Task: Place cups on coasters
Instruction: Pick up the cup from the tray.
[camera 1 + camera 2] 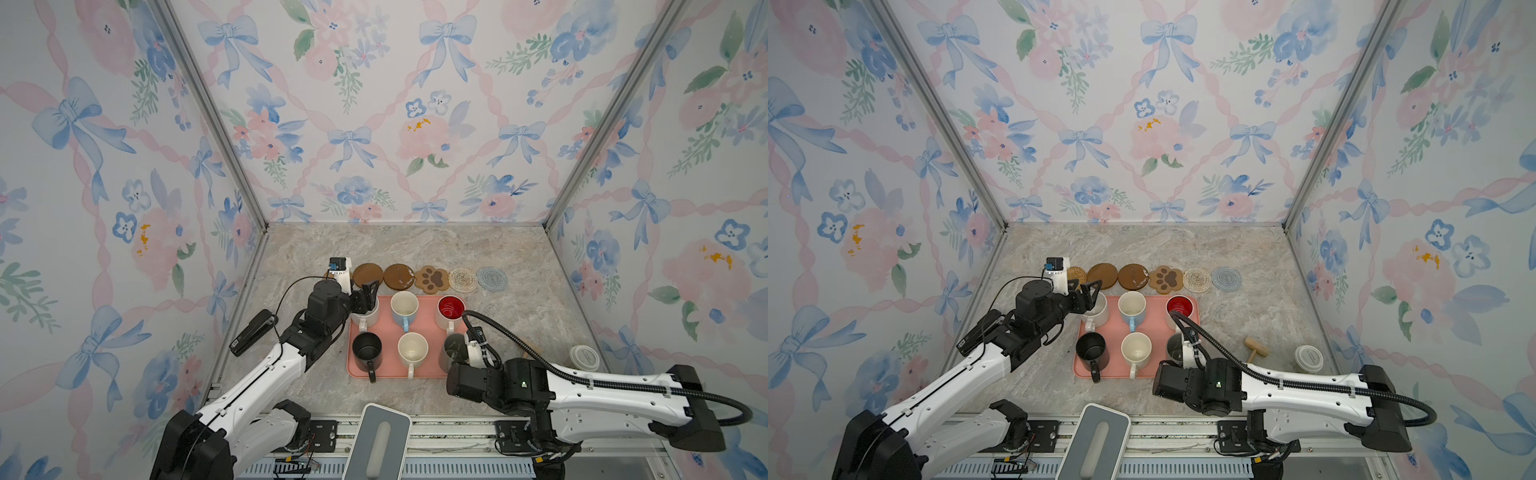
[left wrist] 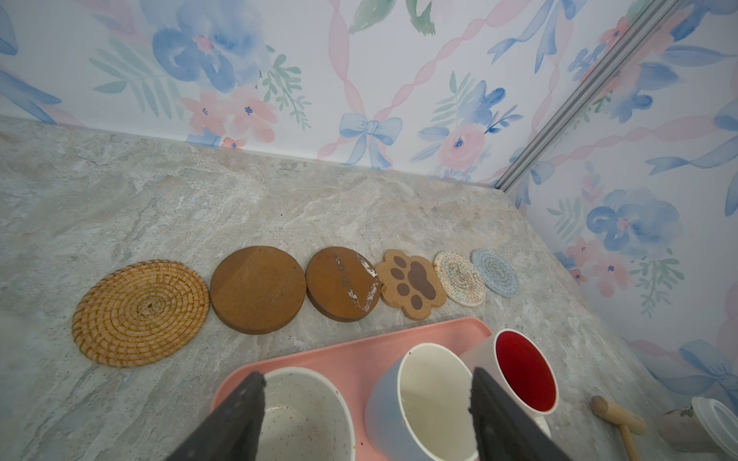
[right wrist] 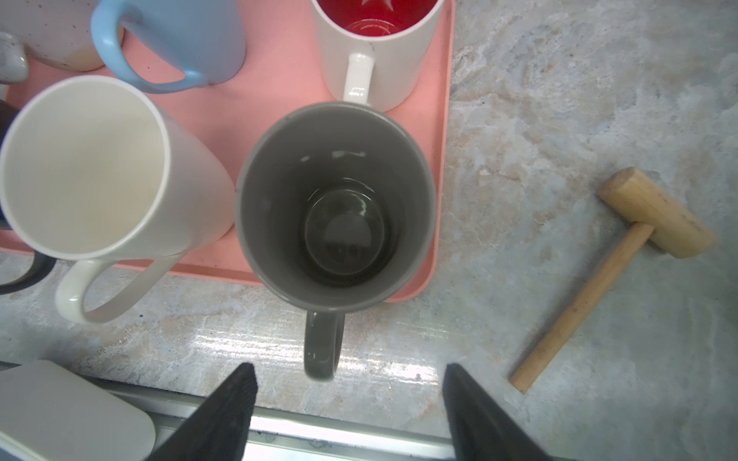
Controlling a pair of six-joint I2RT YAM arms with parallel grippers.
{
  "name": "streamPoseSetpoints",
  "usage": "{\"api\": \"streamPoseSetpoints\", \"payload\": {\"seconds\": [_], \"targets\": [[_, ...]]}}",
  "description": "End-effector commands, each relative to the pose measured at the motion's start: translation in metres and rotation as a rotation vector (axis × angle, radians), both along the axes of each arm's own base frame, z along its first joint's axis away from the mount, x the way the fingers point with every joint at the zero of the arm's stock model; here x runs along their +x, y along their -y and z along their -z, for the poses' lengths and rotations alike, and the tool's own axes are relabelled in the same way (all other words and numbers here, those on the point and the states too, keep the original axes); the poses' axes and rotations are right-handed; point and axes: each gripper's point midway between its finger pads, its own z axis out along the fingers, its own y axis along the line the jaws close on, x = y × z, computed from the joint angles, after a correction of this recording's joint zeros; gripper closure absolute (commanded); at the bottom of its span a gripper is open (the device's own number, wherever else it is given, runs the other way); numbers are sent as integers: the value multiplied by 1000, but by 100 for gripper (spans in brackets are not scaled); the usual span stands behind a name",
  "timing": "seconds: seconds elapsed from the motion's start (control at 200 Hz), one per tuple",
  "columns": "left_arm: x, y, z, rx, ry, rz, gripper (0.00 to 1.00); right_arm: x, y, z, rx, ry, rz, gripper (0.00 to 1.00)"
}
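Centre-left in a top view, the left gripper gaped empty over the cream mug on the tray. Best was pinching its wall and lifting clear of the blue mug, toward the rattan coaster above. Lower right, the right gripper gaped empty by the grey mug; open table ran right to the mallet.

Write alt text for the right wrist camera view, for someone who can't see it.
The open right gripper points at the handle of a grey mug on a pink tray, beside a cream mug, a light-blue mug and a red-lined white mug. A wooden mallet lies on the tabletop.
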Motion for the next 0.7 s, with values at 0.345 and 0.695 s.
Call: {"api": "streamPoseSetpoints", "payload": {"seconds": [0.345, 0.695], "targets": [[3, 9, -2, -28, 5, 26, 23, 13, -6, 18, 1, -73, 6, 41], [6, 10, 4, -13, -5, 28, 23, 17, -12, 32, -15, -156, 4, 51]]}}
